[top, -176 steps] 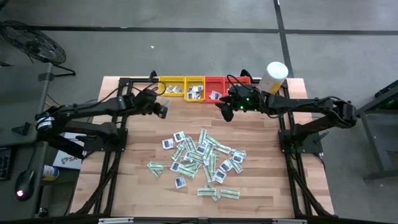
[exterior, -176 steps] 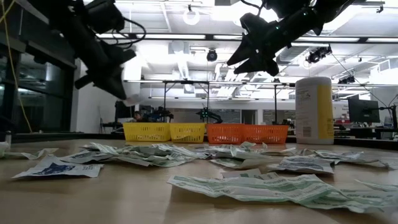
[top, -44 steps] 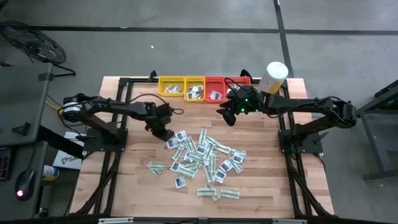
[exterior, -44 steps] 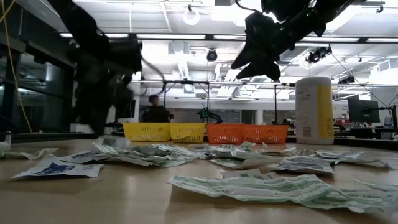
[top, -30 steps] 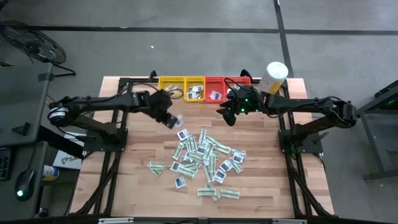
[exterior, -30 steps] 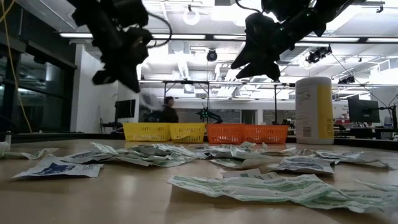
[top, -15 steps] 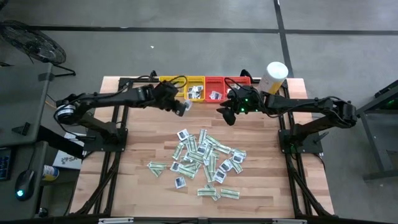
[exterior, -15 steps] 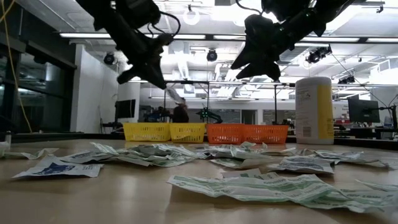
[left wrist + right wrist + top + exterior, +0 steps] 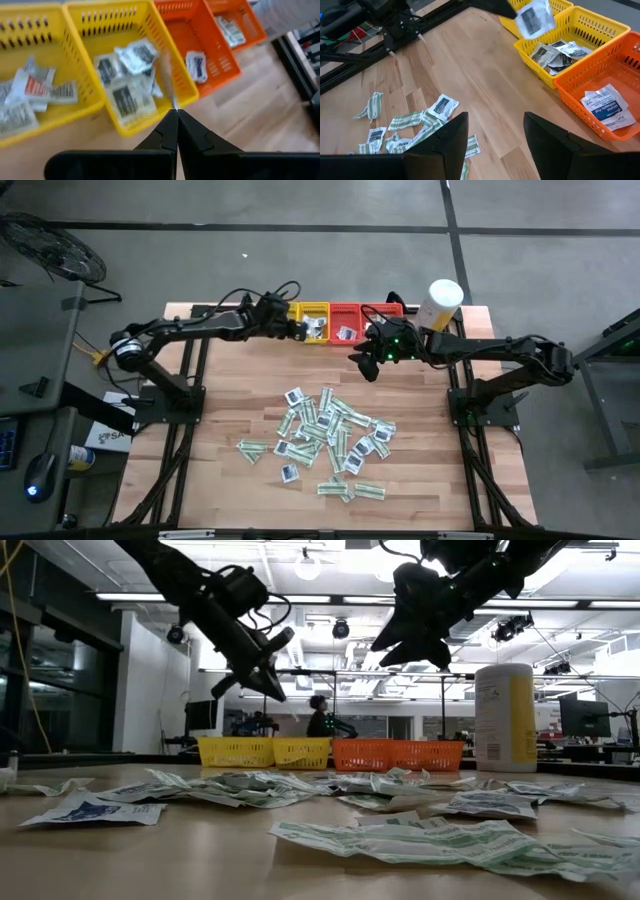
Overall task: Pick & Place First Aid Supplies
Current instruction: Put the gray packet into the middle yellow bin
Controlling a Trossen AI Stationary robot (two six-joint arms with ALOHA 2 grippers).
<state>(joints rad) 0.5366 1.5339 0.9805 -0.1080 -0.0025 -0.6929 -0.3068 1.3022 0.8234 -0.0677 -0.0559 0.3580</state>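
Trays (image 9: 330, 313) — two yellow, two red; canister (image 9: 441, 303) — one.

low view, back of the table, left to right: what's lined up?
Yellow trays → orange-red trays → white-and-yellow canister. Above them: left gripper, shut on a packet edge-on, over the yellow trays; right gripper, open, over the orange-red ones.

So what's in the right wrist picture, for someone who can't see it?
A small white packet with a dark centre hangs from the left arm's fingers above a yellow tray that already holds packets. Next to it an orange tray holds overlapping packets, more packets lie scattered on the wooden table, and the right gripper is open in front.
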